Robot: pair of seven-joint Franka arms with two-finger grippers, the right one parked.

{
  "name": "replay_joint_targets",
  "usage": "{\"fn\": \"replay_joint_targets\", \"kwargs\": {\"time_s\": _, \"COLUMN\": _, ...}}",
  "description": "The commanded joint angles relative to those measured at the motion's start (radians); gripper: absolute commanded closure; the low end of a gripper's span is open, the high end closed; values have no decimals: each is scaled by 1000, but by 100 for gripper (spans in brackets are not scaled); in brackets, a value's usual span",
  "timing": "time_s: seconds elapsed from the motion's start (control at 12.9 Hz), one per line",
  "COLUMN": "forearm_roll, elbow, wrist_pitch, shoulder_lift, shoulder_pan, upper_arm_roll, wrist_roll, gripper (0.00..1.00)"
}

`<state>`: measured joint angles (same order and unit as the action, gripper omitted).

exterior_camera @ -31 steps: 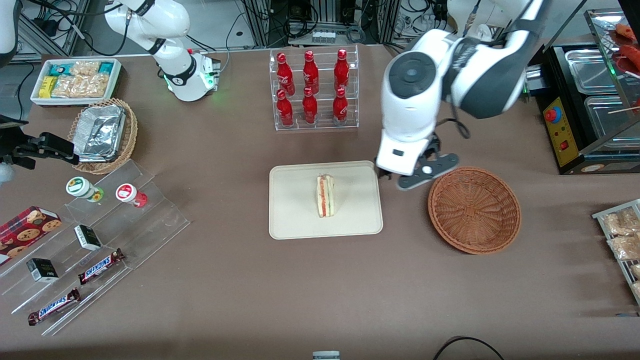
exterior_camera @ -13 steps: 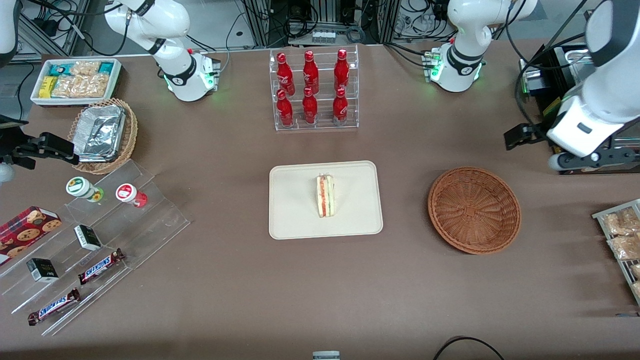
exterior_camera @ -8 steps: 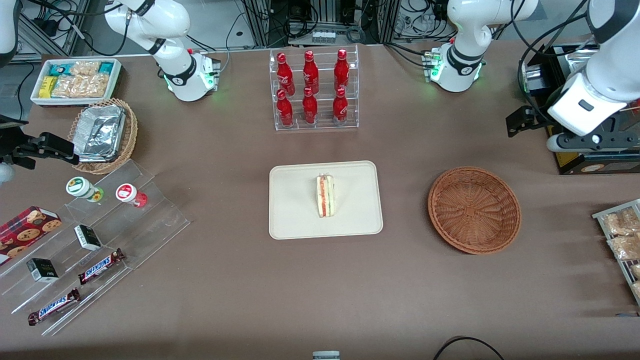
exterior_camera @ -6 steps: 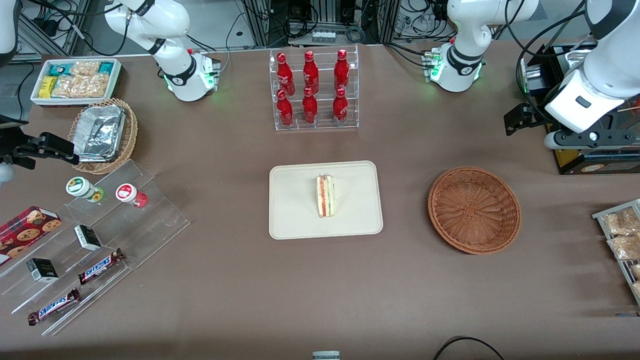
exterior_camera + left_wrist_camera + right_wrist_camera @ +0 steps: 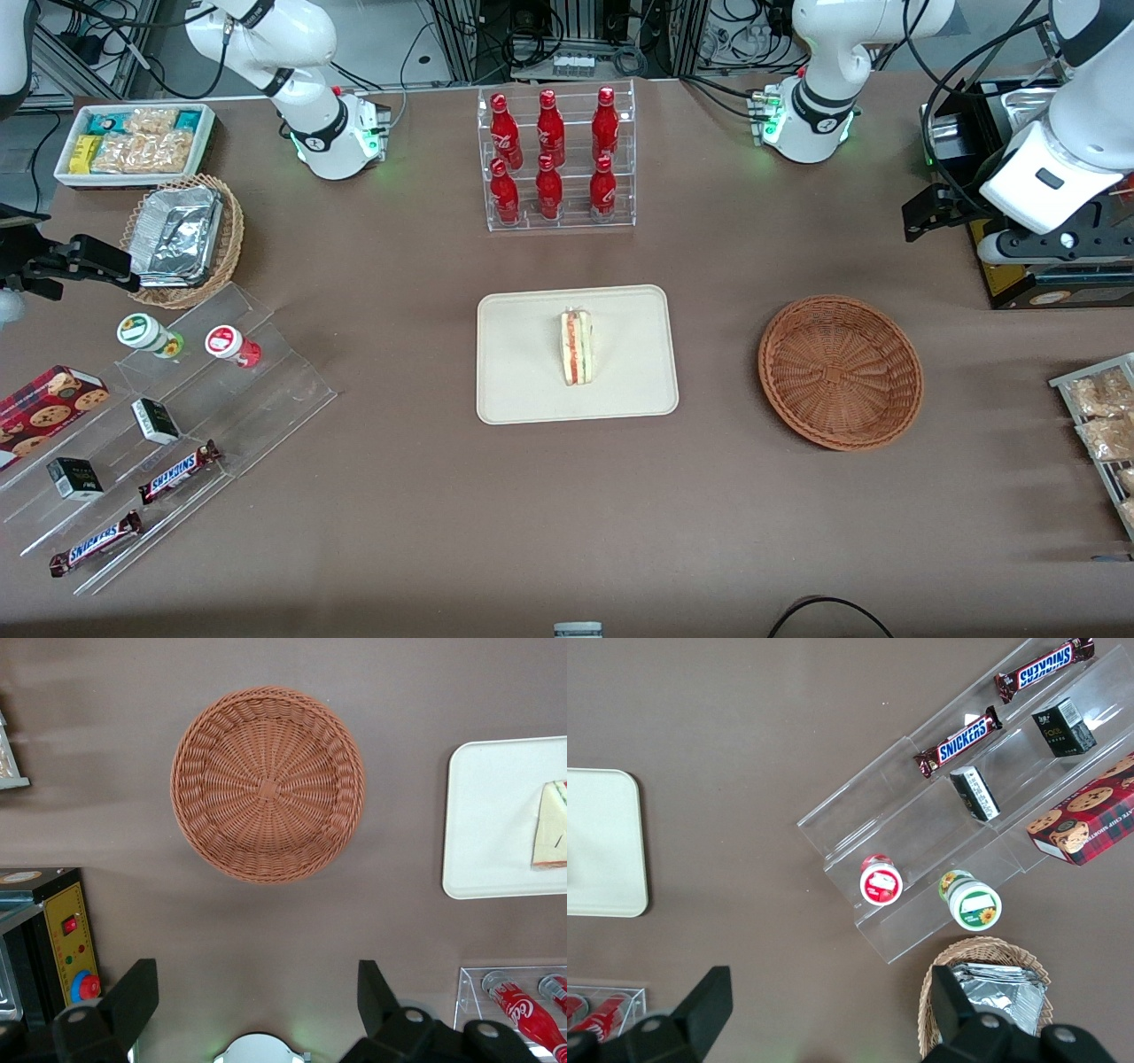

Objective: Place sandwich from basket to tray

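Observation:
The sandwich (image 5: 577, 347), a pale wedge with red and green filling, lies in the middle of the cream tray (image 5: 523, 381). The wrist view shows the sandwich (image 5: 551, 826) on the tray (image 5: 487, 815) too. Beside the tray, toward the working arm's end, sits the reddish-brown wicker basket (image 5: 840, 372), and nothing is in it (image 5: 267, 784). My gripper (image 5: 1054, 244) hangs high by the black machine, farther from the front camera than the basket. The gripper (image 5: 257, 992) is open wide and holds nothing.
A clear rack of red bottles (image 5: 556, 159) stands farther from the front camera than the tray. A black machine with a yellow panel (image 5: 1001, 275) and a rack of snack packets (image 5: 1103, 416) are at the working arm's end. A stepped acrylic shelf (image 5: 177, 416) is at the parked arm's end.
My arm has swung from above the gap between tray and basket out to the working arm's end of the table. The sandwich has stayed on the tray.

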<state>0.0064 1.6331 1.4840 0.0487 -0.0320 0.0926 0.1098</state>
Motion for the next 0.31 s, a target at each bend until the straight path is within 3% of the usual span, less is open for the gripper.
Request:
{"fn": "replay_joint_targets", "kwargs": {"time_s": 0.0, "forearm_roll": -2, "elbow": -76, "wrist_pitch": -13, "shoulder_lift": -42, "shoulder_pan": 50, "upper_arm_roll": 57, "wrist_roll": -6, "gripper": 1}}
{"fn": "replay_joint_targets", "kwargs": {"time_s": 0.23, "forearm_roll": -11, "elbow": -76, "wrist_pitch": -11, "shoulder_lift": -42, "shoulder_pan": 63, "upper_arm_roll": 64, "wrist_roll": 1, "gripper": 1}}
